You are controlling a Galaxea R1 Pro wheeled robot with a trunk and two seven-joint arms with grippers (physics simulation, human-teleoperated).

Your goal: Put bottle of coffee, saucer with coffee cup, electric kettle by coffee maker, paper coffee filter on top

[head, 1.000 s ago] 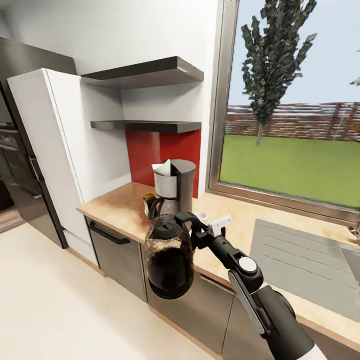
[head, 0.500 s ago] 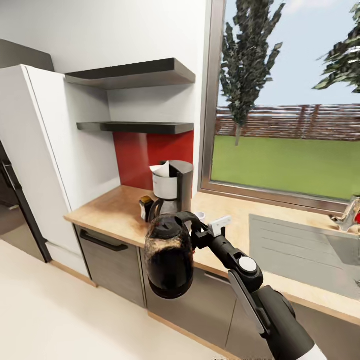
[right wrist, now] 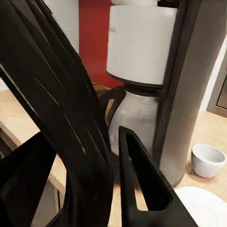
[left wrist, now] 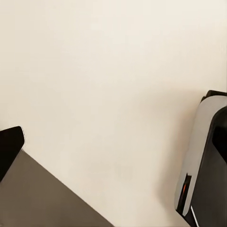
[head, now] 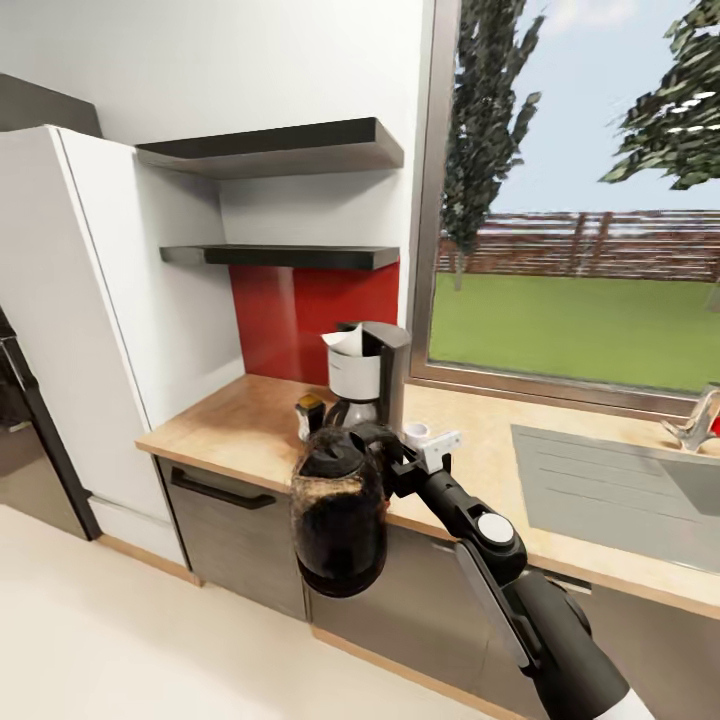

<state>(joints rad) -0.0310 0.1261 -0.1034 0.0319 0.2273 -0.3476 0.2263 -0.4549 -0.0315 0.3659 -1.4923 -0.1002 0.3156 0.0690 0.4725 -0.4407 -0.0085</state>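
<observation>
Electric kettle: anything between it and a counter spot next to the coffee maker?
Nothing visible blocks it. The electric kettle hangs in the right pincer before the kitchen countertop edge; bare worktop lies left of the coffee maker and bottle of coffee.

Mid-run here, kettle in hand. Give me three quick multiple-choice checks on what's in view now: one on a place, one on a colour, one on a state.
1. Where is the bottle?
A. on the shelf
B. on the countertop beside the coffee maker
C. in the sink

2. What colour is the wall panel behind the coffee maker?
A. red
B. blue
C. green

3. What state is the kettle in?
A. standing on the countertop
B. lying on the floor
C. held up by the right gripper

Answers:
1 B: it stands on the countertop right by the machine; the shelf is bare.
2 A: the panel is red.
3 C: the right gripper grips its handle, and it hangs in front of the cabinets.
</observation>
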